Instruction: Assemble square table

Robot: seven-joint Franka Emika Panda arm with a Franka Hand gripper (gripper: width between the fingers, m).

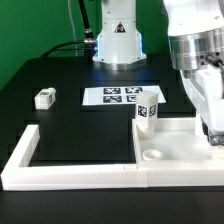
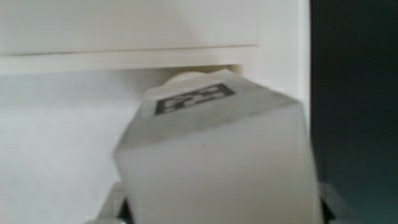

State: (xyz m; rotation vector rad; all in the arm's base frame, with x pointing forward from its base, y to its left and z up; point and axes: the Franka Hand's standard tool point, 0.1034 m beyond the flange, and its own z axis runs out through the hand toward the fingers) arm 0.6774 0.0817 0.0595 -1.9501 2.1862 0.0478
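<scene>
2 loose: far leg block [image 1: 44,97] at exterior view's left; upright leg block [image 1: 148,112] beside marker board [image 1: 110,96], at slab [image 1: 186,148] corner | gripper [image 1: 212,139] pinches 3rd leg block [image 2: 205,150] over slab

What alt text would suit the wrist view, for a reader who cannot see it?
A white tagged leg block fills the view, held between the fingers. Its round peg end points at the white square slab.
</scene>
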